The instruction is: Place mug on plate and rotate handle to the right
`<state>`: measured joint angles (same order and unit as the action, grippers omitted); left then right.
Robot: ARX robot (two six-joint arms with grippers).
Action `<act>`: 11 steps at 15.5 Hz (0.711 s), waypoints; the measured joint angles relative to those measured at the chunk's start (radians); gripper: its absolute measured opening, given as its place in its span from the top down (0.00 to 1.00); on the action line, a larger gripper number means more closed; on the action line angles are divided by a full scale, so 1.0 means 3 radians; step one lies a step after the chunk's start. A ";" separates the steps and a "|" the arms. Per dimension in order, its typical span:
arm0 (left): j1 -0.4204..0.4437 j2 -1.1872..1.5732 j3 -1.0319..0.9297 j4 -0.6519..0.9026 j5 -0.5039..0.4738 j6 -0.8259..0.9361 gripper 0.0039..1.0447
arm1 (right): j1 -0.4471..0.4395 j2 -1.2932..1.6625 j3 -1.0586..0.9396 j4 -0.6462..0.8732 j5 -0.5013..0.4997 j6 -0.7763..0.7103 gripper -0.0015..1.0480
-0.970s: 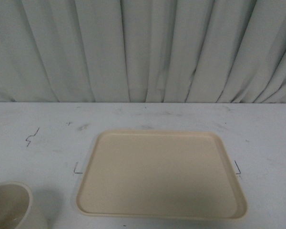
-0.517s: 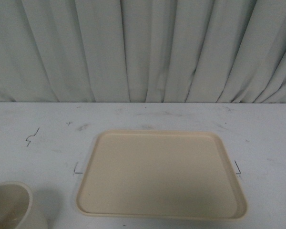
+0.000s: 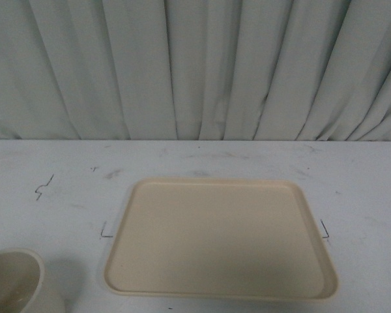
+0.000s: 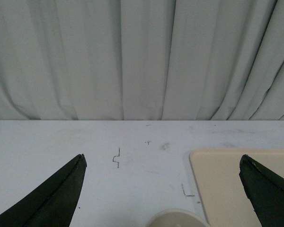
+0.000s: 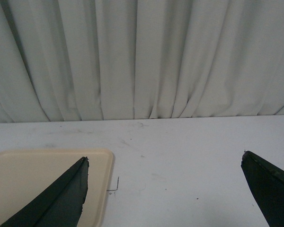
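The left gripper (image 4: 162, 160) is spread wide, its two black tapered fingers (image 4: 52, 203) far apart and holding nothing. The right gripper (image 5: 164, 157) is equally wide open and also empty. Neither touches anything.

Close under the left gripper, roughly between its fingers and near the wrist, only the round rim of the off-white tapered mug (image 4: 177, 218) shows. From the front it stands on the scuffed white table (image 3: 52, 163) at the robot's near left (image 3: 13, 283), apart from the large flat beige rectangular plastic plate (image 3: 221, 238). The plate lies to the robot's right of the left gripper (image 4: 227, 184) and to the robot's left of the right gripper (image 5: 38, 175). It has nothing on it. A pale pleated curtain (image 3: 195, 65) hangs beyond both.

The step in hand looks like the reach for the mug, and the left gripper is the nearer one. It would do well to come down squarely over the body, with a finger on each side of the wall, and to close only once the rim sits well between them.

The mug stands upright, mouth up, its long axis vertical. Its handle is not in view, so I cannot tell which way it points. The plate's long axis runs across the robot's front.
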<state>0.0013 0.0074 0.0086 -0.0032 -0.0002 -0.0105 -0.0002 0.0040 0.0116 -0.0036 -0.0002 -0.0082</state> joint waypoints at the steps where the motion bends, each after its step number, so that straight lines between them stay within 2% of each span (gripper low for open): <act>1: 0.0000 0.0000 0.0000 0.0000 0.0000 -0.0001 0.06 | 0.0000 0.0000 0.0000 0.0000 0.0000 0.0000 0.06; 3: 0.0000 0.0000 0.0000 -0.0005 -0.0003 -0.0001 0.06 | 0.0000 0.0000 0.0000 0.0000 0.0000 0.0000 0.06; 4: -0.0195 0.0318 0.0254 -0.0701 -0.0580 0.0108 0.06 | 0.0000 0.0000 0.0000 -0.0001 0.0006 0.0000 0.06; 5: -0.0108 0.0790 0.0546 -0.1104 -0.0885 0.0266 0.06 | 0.0000 0.0000 0.0000 0.0003 -0.0003 0.0003 0.06; 6: 0.0175 0.1029 0.0724 -0.1305 -0.0870 0.0350 0.06 | 0.0000 0.0000 0.0000 0.0005 0.0003 0.0003 0.06; 7: 0.0431 0.1203 0.0868 -0.1342 -0.0621 0.0409 0.06 | 0.0000 0.0001 0.0000 -0.0005 0.0000 0.0003 0.06; 8: 0.0543 0.1420 0.1034 -0.1391 -0.0373 0.0413 0.06 | 0.0000 0.0000 0.0000 -0.0001 -0.0001 0.0003 0.06; 9: 0.0652 0.2055 0.1310 -0.1588 0.0043 0.0401 0.06 | 0.0000 0.0000 0.0000 0.0000 -0.0001 0.0003 0.06; 10: 0.0631 0.2667 0.1424 -0.1656 0.0427 0.0309 0.06 | 0.0000 0.0000 0.0000 0.0000 0.0000 0.0003 0.06; 11: 0.0562 0.2893 0.1431 -0.1574 0.0404 0.0287 0.06 | 0.0000 0.0000 0.0000 0.0000 0.0000 0.0003 0.06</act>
<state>0.1699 0.8753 0.4377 -0.4755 0.1211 0.0757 -0.0002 0.0040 0.0116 -0.0036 -0.0002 -0.0074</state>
